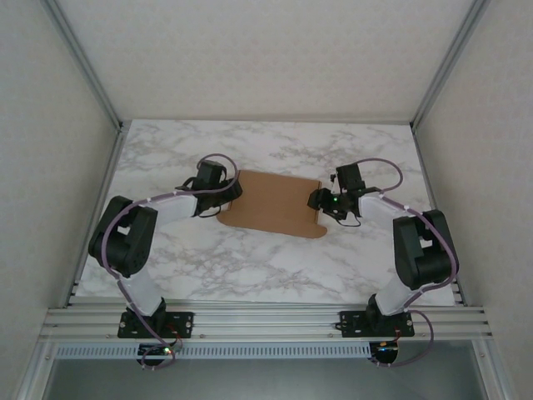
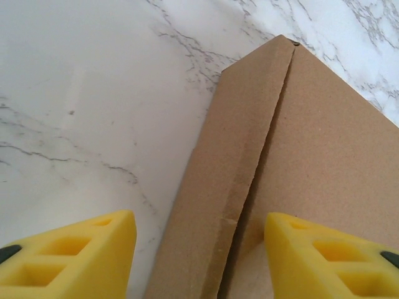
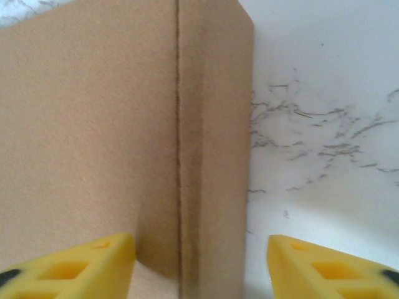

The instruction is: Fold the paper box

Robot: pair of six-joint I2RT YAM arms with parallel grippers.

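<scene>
Paper box (image 1: 275,204) lay flat, long axis arm-to-arm; left gripper (image 2: 199,225), right gripper (image 3: 199,242) straddled its short ends, jaws part-open, empty.

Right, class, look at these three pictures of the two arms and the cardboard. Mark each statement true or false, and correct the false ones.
1. The paper box lies on the marble table between the two grippers. True.
2. The left gripper is clamped shut. False: its jaws stand open, one finger over the table and one over the cardboard.
3. The right gripper straddles a creased strip along the box's edge. True.
4. The box is white. False: it is plain brown.
</scene>
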